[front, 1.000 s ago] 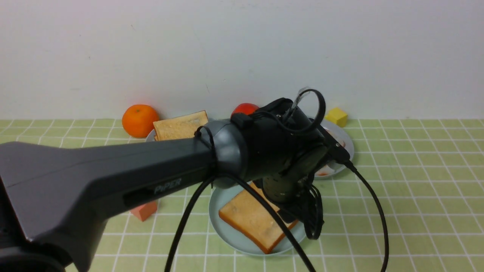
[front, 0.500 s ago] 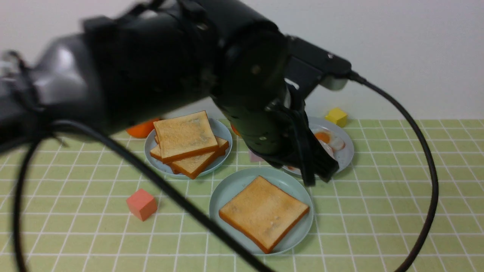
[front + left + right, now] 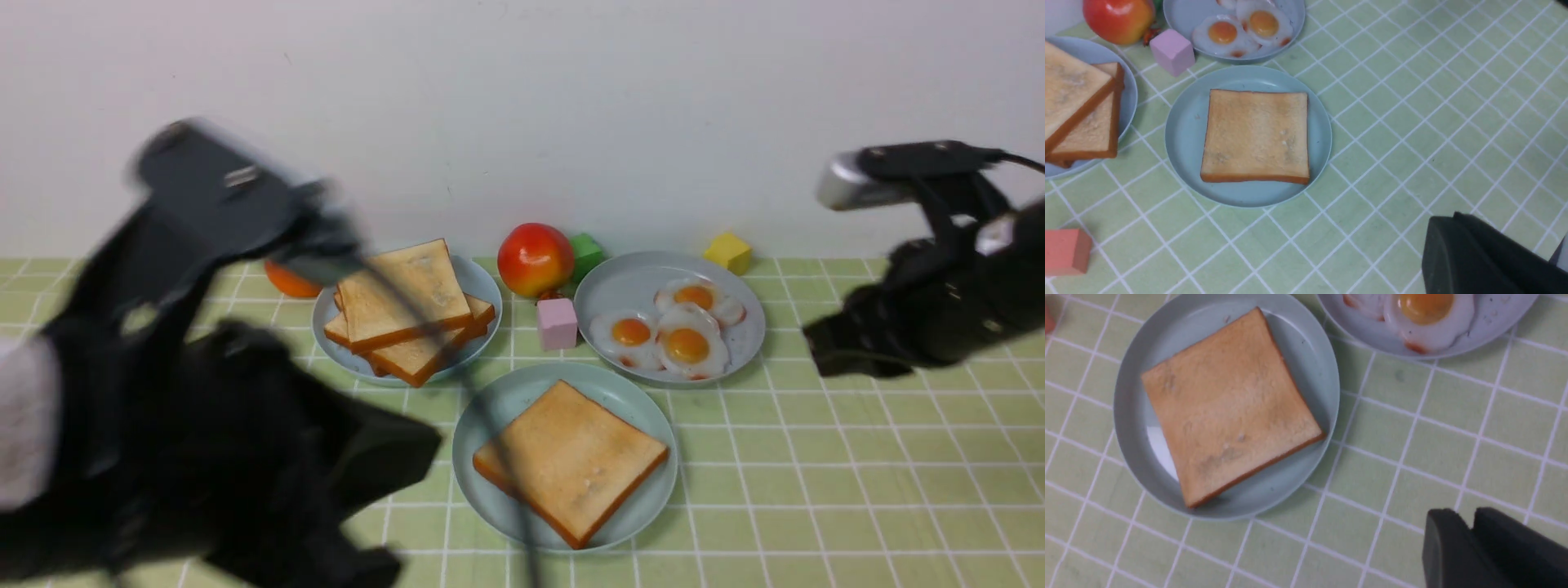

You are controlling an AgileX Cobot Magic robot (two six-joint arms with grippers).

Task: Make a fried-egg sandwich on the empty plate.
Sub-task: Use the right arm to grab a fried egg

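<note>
Both empty, left tool [image 3: 1449, 232] closed, right tool [image 3: 1472, 526] unclear

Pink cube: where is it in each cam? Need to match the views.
Front view: pink cube between the toast-stack plate and the egg plate, just behind the mint plate.
Left wrist view: pink cube between the apple and the mint plate, beside the egg plate.
Right wrist view: not in it.
Shared landmark: the mint plate with its one toast slice, in all three.

Left gripper [image 3: 1447, 241] cut by edge, orange [image 3: 287, 282] mostly hidden, apparently fruit
</note>
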